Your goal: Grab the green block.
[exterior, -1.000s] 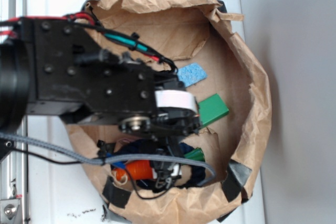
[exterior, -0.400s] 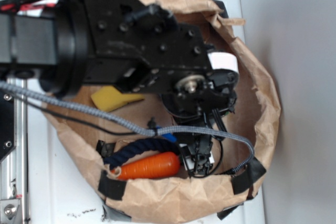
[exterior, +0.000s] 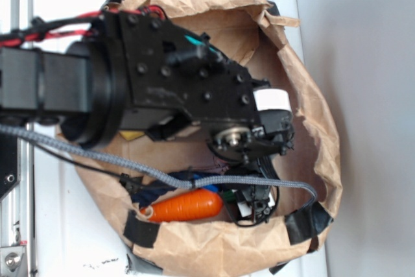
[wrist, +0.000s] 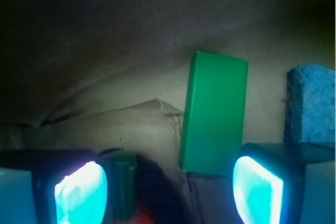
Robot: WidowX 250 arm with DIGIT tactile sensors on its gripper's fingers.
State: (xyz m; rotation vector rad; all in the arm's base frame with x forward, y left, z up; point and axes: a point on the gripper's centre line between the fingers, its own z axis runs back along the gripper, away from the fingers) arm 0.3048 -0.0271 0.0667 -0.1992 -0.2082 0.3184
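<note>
My pincer [wrist: 170, 184] stands open, with bare brown paper showing in the gap between my fingers. The green block [wrist: 214, 114] lies ahead on the paper floor, nearer my right finger [wrist: 258, 190], and the blue sponge [wrist: 311, 104] sits just beyond it on that side, apart from it. By my left finger [wrist: 81, 192] the carrot's dark green top [wrist: 122, 187] crowds in close. The crumpled wall of the paper bag [exterior: 318, 134] rings everything, and the orange carrot [exterior: 185, 207] lies along its lower edge.
</note>
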